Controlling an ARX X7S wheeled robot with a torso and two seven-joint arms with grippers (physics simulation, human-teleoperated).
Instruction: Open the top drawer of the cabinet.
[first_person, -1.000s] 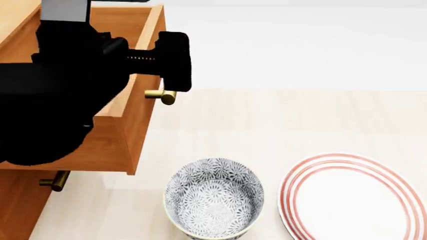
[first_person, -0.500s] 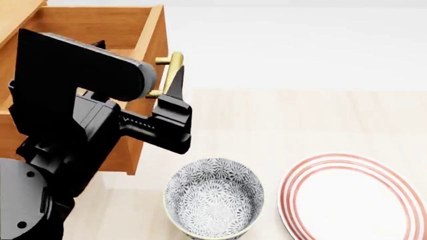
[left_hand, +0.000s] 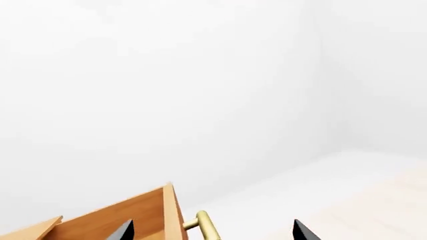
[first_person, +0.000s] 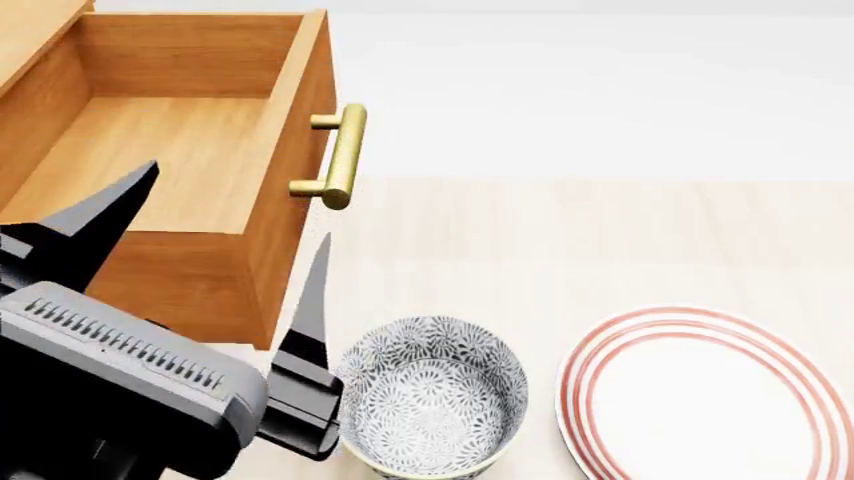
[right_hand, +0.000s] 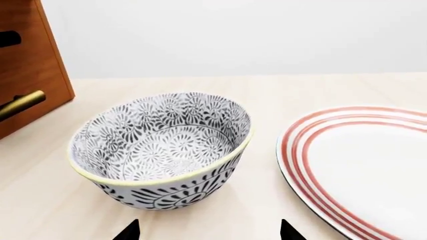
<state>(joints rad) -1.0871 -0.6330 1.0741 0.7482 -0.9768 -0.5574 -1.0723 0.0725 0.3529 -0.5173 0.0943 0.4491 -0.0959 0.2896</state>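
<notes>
The top drawer (first_person: 187, 150) of the orange-brown cabinet (first_person: 24, 35) stands pulled out, its tray bare inside, with its brass bar handle (first_person: 342, 155) free. My left gripper (first_person: 230, 210) is open low at the left, below the drawer's front corner and well apart from the handle. In the left wrist view the drawer's front (left_hand: 143, 217) and the handle (left_hand: 208, 228) show between the spread fingers of the left gripper (left_hand: 213, 235). My right gripper (right_hand: 209, 232) is open and holds nothing, just in front of the patterned bowl (right_hand: 163, 145). It is out of the head view.
A patterned bowl (first_person: 427, 395) sits on the pale wood floor right of my left arm, and a red-ringed white plate (first_person: 714, 395) lies beside it. The right wrist view shows the cabinet's side (right_hand: 27, 60) and a lower brass handle (right_hand: 20, 104).
My left gripper has left the handle and dropped back to the lower left, uncovering the drawer. The drawer has stayed pulled out and has not moved.
</notes>
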